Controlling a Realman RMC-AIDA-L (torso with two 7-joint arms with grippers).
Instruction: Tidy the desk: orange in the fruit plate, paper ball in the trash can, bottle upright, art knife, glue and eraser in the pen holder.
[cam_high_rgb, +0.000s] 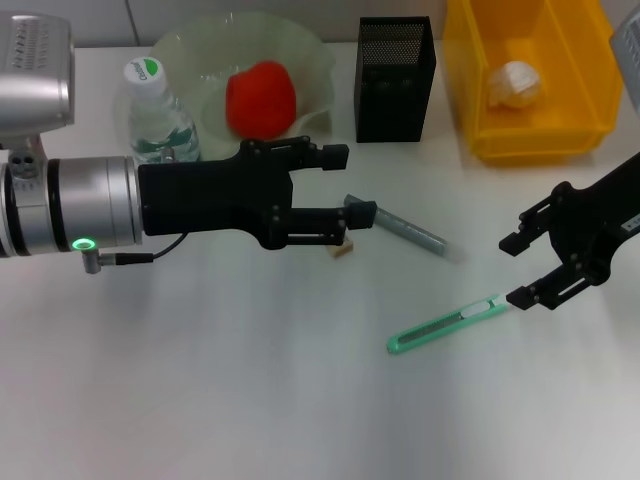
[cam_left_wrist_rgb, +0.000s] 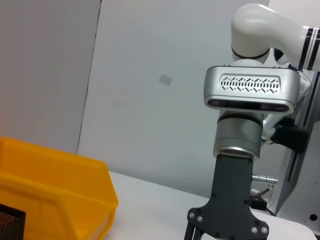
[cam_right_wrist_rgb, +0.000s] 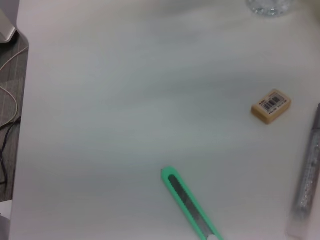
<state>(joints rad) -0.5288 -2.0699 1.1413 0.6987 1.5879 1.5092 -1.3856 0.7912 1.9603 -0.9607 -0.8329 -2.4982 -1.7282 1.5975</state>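
Observation:
The orange (cam_high_rgb: 260, 98) lies in the clear fruit plate (cam_high_rgb: 315, 60). The bottle (cam_high_rgb: 155, 112) stands upright beside it. A paper ball (cam_high_rgb: 516, 84) rests in the yellow trash can (cam_high_rgb: 590, 60). My left gripper (cam_high_rgb: 345, 185) reaches in from the left, open, over the eraser (cam_high_rgb: 344, 249) and one end of the grey glue stick (cam_high_rgb: 412, 231). The green art knife (cam_high_rgb: 445, 325) lies on the table, and my right gripper (cam_high_rgb: 520, 270) hovers open at its right tip. The right wrist view shows the knife (cam_right_wrist_rgb: 190, 202), eraser (cam_right_wrist_rgb: 270, 105) and glue (cam_right_wrist_rgb: 306, 180).
The black mesh pen holder (cam_high_rgb: 395, 80) stands at the back between the plate and the trash can. The white table (cam_high_rgb: 200, 380) extends toward the front. The left wrist view shows the yellow bin (cam_left_wrist_rgb: 55, 195) and the right arm's wrist (cam_left_wrist_rgb: 240, 150).

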